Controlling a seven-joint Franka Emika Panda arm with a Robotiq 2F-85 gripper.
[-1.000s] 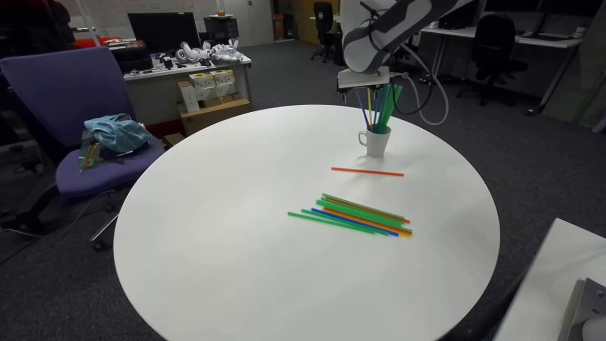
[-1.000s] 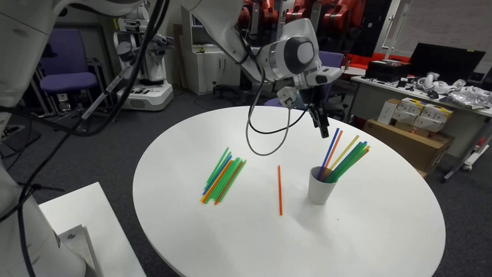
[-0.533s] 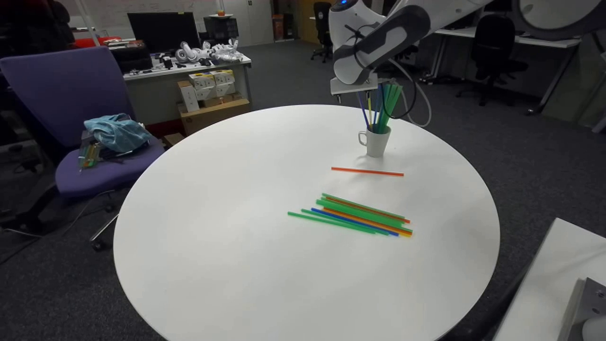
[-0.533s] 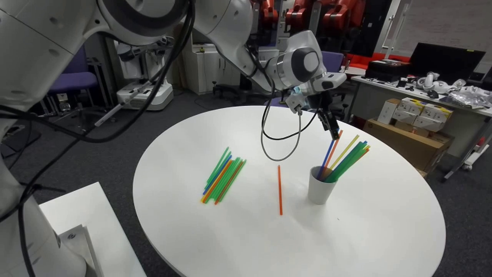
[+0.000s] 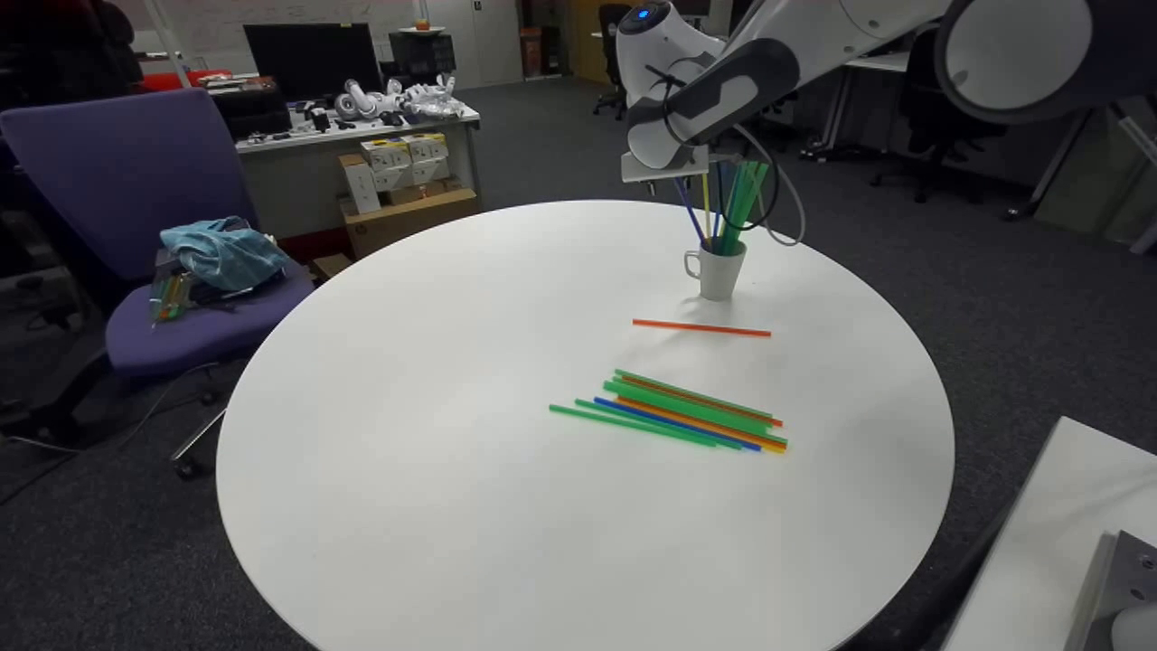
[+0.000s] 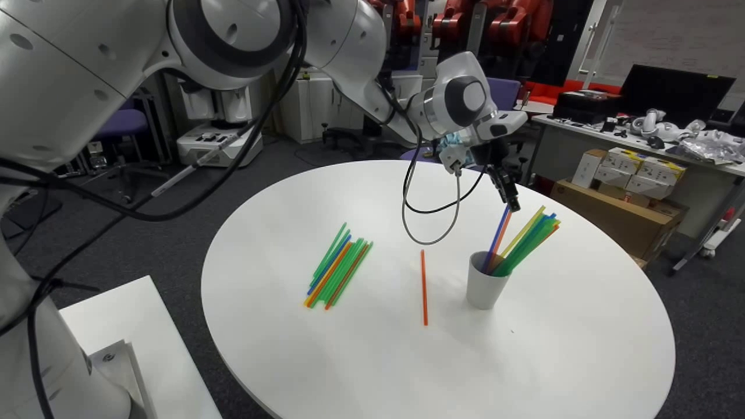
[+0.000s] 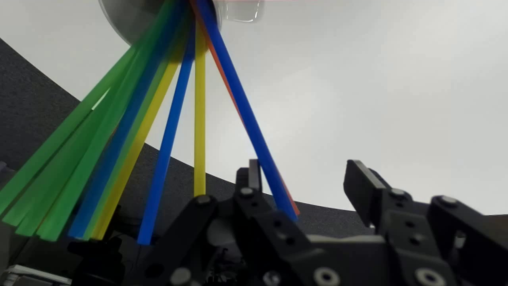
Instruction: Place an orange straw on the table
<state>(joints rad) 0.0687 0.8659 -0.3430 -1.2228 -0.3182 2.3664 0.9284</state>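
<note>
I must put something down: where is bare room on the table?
Bare: the table between the straw pile and the rim facing the purple chair; a narrower strip between pile and lone orange straw. Crowded: the mug, its straws near the open claw.

White, rounded arm (image 6: 349, 52) with dark grey joint rings (image 6: 189, 38) and a black gripper (image 7: 303, 178).
A blue light (image 5: 643, 14) glows on the shell; a black cable (image 6: 152, 217) and a grey cable (image 6: 425, 242) droop in loops; silver screws (image 7: 326, 277) dot the gripper's links (image 7: 274, 230).
</note>
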